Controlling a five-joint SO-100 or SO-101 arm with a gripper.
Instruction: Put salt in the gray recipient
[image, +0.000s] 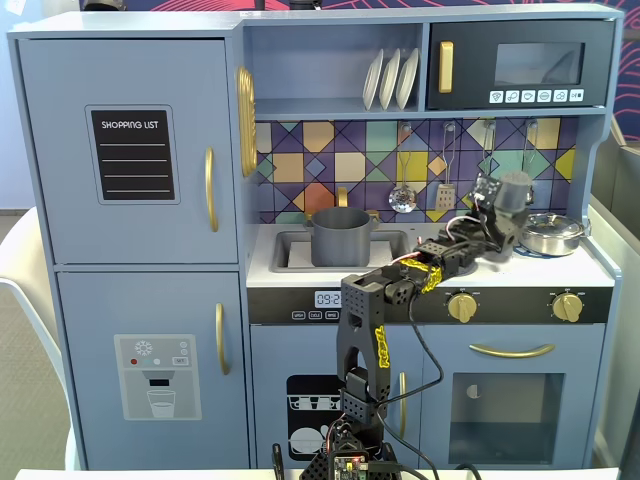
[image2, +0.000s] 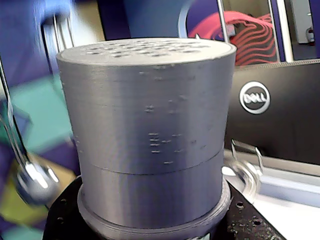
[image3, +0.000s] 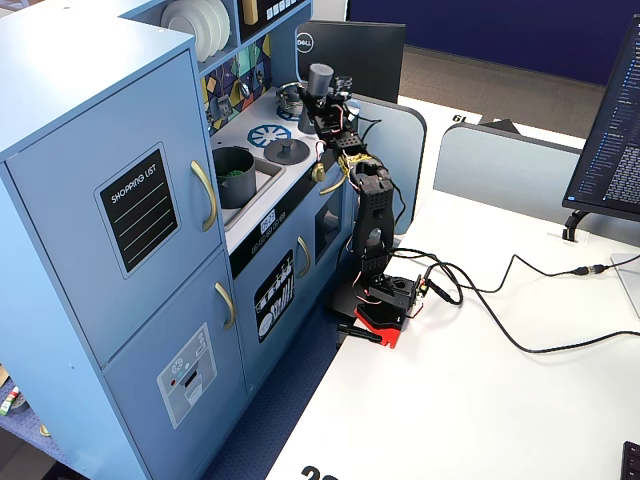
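The salt (image: 515, 189) is a gray cylinder with a holed top, held upright above the right side of the stove top. It fills the wrist view (image2: 150, 125), with black jaw parts around its base. My gripper (image: 505, 222) is shut on its lower part, also seen from the side (image3: 322, 103) with the salt (image3: 320, 78) sticking up. The gray recipient (image: 343, 237) stands in the sink, well to the left of the gripper in that fixed view. In the other fixed view the gray recipient (image3: 232, 176) shows something green inside.
A shiny silver pan (image: 552, 233) sits just right of the gripper on the stove top. A flat gray knobbed lid (image3: 286, 150) lies on the burner. A ladle (image: 403, 198) and a spatula (image: 445, 194) hang on the backsplash. A Dell monitor (image3: 350, 55) stands behind the kitchen.
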